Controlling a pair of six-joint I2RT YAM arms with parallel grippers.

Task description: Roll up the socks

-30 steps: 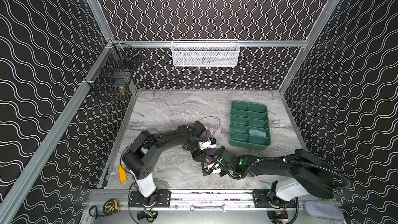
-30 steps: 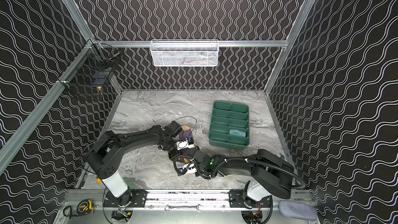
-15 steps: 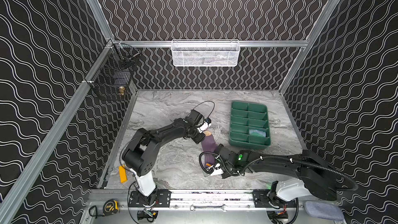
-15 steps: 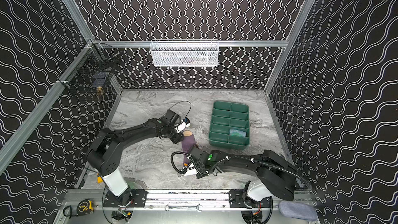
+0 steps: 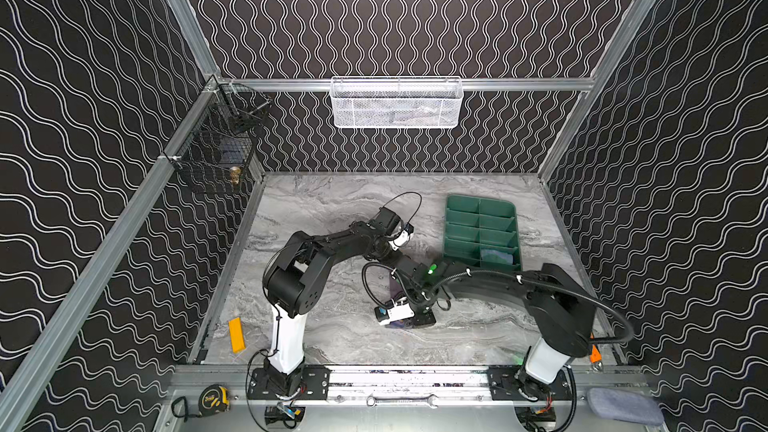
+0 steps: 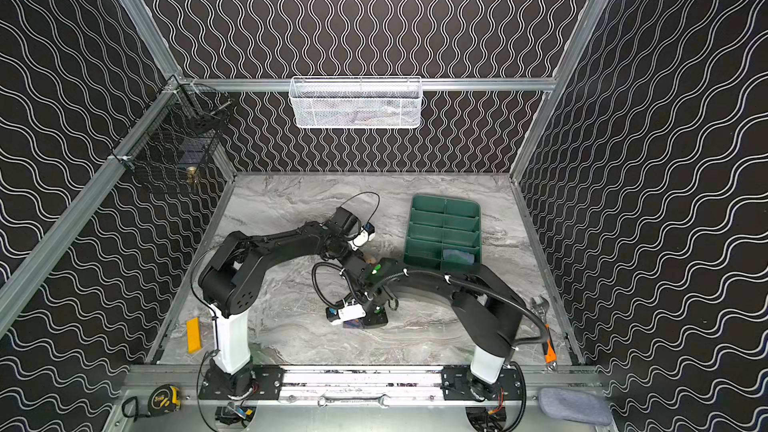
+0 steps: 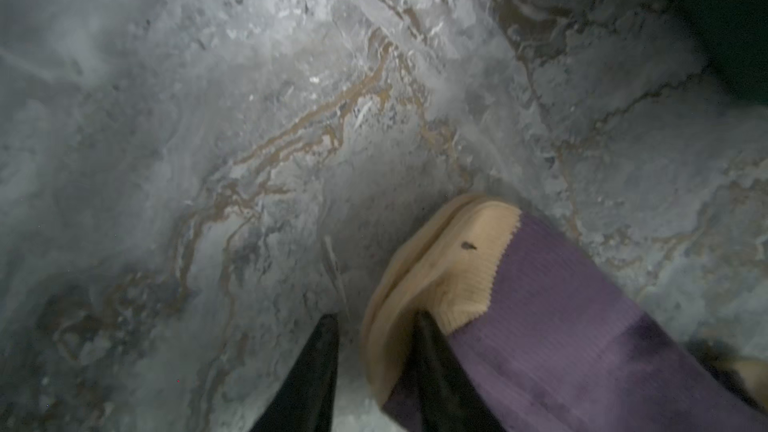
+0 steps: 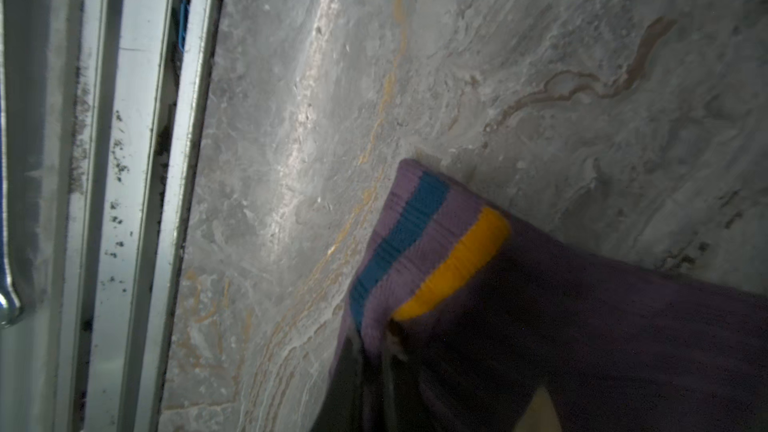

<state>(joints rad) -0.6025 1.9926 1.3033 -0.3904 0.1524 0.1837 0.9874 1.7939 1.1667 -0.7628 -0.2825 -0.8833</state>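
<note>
**Right gripper** [image 8: 374, 355]: I am seeing its jaws closed tight on the striped cuff end of the purple sock [image 8: 582, 317], low over the table and near the front rail [image 8: 137, 160].

**Left gripper** [image 7: 374, 317]: its jaws are standing narrowly apart, straddling the rim of the sock's tan toe. One finger [image 7: 432, 359] is resting on the fabric. The other is sitting beside it over bare table, so nothing is pinched.

**Purple sock**: it is lying stretched between the two grippers at mid-table, toe toward the back and cuff toward the front. The arms are hiding most of it in both top views.

**Table** [image 5: 332, 209]: grey marble pattern with brown veins.

**Green tray** [image 5: 482, 200]: it is sitting to the right of the sock, with a blue cloth [image 5: 496, 256] in its near right compartment. I cannot tell what the cloth is.

**Walls** [image 5: 395, 14]: black with white wavy lines, framed in aluminium.

**Fittings**:
- A white mesh basket [image 5: 397, 103] is hanging on the back wall.
- A black wire basket [image 5: 216, 151] is hanging on the left wall.

**Loose items**:
- A yellow block [image 5: 237, 334] is lying at the table's near left edge.
- A tape measure [image 5: 214, 398], a spanner [image 5: 399, 401] and a grey pad [image 5: 623, 405] are lying on the front ledge.
</note>
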